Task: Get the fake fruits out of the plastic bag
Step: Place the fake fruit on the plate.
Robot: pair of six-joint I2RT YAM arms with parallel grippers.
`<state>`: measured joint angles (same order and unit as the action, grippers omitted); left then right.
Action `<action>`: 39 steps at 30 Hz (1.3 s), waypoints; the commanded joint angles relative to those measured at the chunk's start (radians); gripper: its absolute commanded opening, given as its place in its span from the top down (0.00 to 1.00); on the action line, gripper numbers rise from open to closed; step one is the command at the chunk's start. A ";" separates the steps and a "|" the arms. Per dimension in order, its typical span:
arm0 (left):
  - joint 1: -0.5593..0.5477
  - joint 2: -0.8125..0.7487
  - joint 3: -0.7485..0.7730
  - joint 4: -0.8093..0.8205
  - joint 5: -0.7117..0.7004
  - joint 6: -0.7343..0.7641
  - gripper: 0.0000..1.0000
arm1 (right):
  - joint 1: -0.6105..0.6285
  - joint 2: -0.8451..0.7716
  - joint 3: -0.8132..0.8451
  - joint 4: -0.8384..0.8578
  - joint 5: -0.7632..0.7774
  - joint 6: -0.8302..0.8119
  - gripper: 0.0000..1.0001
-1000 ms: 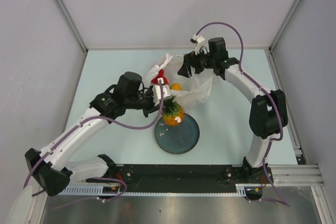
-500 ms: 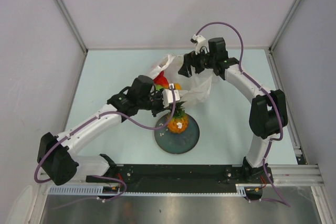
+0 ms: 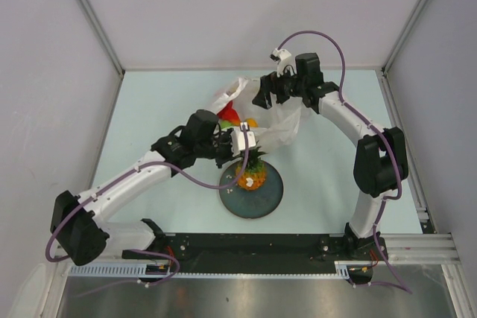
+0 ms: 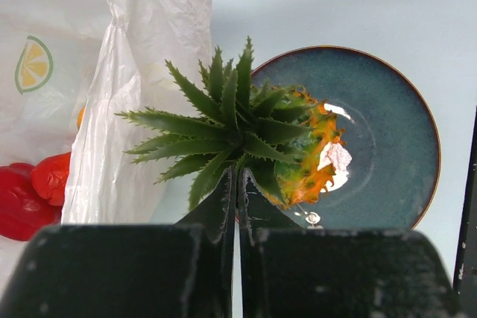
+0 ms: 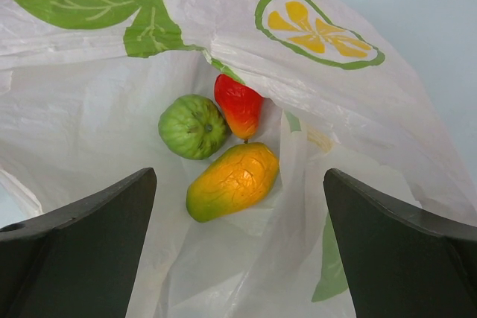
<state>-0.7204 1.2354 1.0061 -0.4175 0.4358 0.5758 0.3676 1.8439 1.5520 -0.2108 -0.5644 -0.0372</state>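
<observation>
My left gripper (image 3: pixel 250 147) is shut on a leaf of the pineapple's green crown (image 4: pixel 231 117); its jaws (image 4: pixel 238 173) are pressed together. The orange pineapple (image 3: pixel 253 175) is over the dark blue plate (image 3: pixel 262 203); its body (image 4: pixel 317 154) is at the plate's (image 4: pixel 387 132) back part, and I cannot tell if it touches. The plastic bag (image 3: pixel 279 124) lies behind the plate. My right gripper (image 3: pixel 272 94) is open above the bag's mouth (image 5: pixel 335 109). Inside lie a yellow mango (image 5: pixel 232 181), a green round fruit (image 5: pixel 192 126) and a red fruit (image 5: pixel 238 106). Red fruits (image 4: pixel 30 191) show inside the bag (image 4: pixel 149 72).
Grey walls with metal posts enclose the pale table (image 3: pixel 164 94) at the back and sides. The black base rail (image 3: pixel 253 247) runs along the near edge. The right arm (image 3: pixel 373 161) arcs along the right side.
My left gripper has lowered the pineapple over the plate and shifted it slightly rightward. In the last half second it barely moved. The right arm has not moved.
</observation>
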 commanded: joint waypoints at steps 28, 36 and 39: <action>-0.051 -0.120 -0.148 0.148 -0.123 0.239 1.00 | 0.014 0.000 -0.009 0.031 0.020 -0.013 0.00; -0.051 -0.146 -0.182 0.080 -0.077 0.240 0.96 | 0.014 0.009 -0.009 0.033 0.018 -0.010 0.00; -0.051 -0.151 -0.172 0.051 -0.045 0.228 0.76 | 0.016 0.011 -0.006 0.034 0.017 -0.009 0.00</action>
<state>-0.7643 1.0950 0.8413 -0.2916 0.3283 0.8040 0.3779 1.8442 1.5425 -0.2104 -0.5533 -0.0380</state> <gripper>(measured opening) 0.155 0.994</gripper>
